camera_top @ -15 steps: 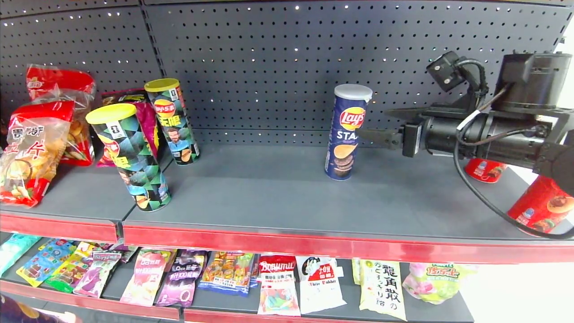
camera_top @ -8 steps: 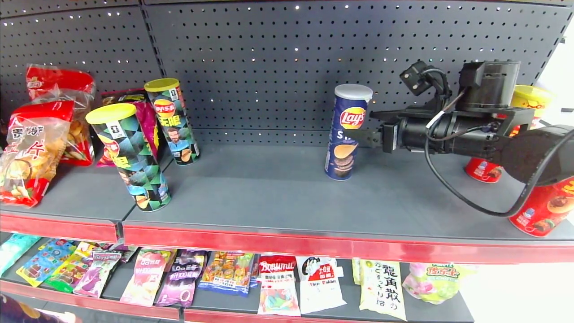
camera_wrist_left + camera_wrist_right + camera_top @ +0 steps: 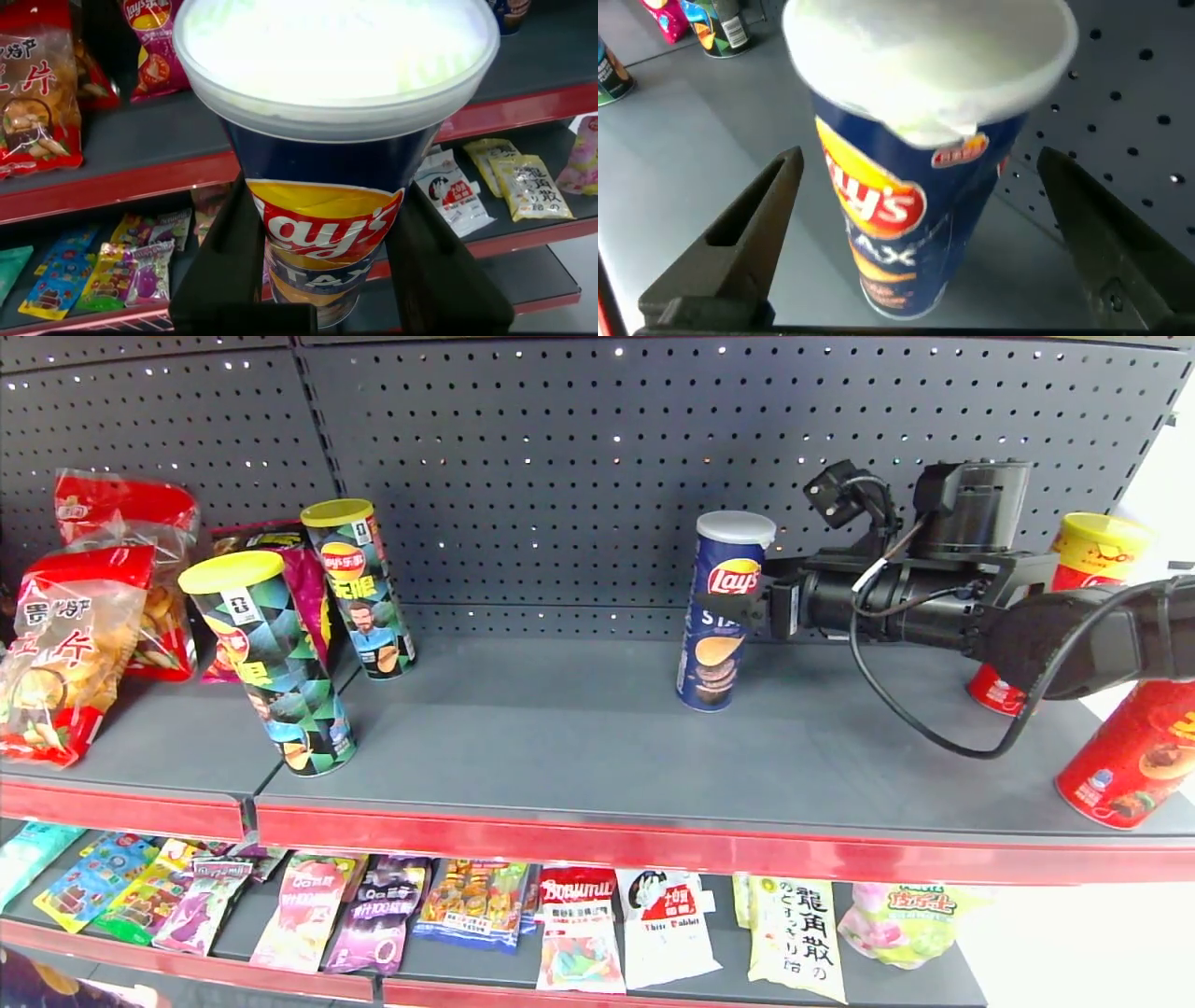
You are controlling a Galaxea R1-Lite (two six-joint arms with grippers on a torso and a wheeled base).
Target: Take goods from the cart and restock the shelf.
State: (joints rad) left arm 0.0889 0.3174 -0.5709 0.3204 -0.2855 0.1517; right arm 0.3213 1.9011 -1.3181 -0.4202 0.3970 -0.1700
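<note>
On the upper shelf we see a blue can with a white lid. It stands upright, near the back wall with holes, and a little to the right of the middle of the shelf. The right gripper is at the upper half of this can, coming from the right side. In the right wrist view the blue can is between the two fingers of the right gripper. The fingers are spread wide, and we see free space between each of them and the can, so they hold nothing.

In the left wrist view the left gripper has a second blue can between its black fingers. The fingers press on both sides of it, and the can is upright in front of the shelves.

On the left part of the upper shelf stand two green cans with yellow lids. Beside them, farther to the left, lie red bags. On the right end stand red cans, one of them behind the right arm. On the lower shelf lies a row of small packets.
</note>
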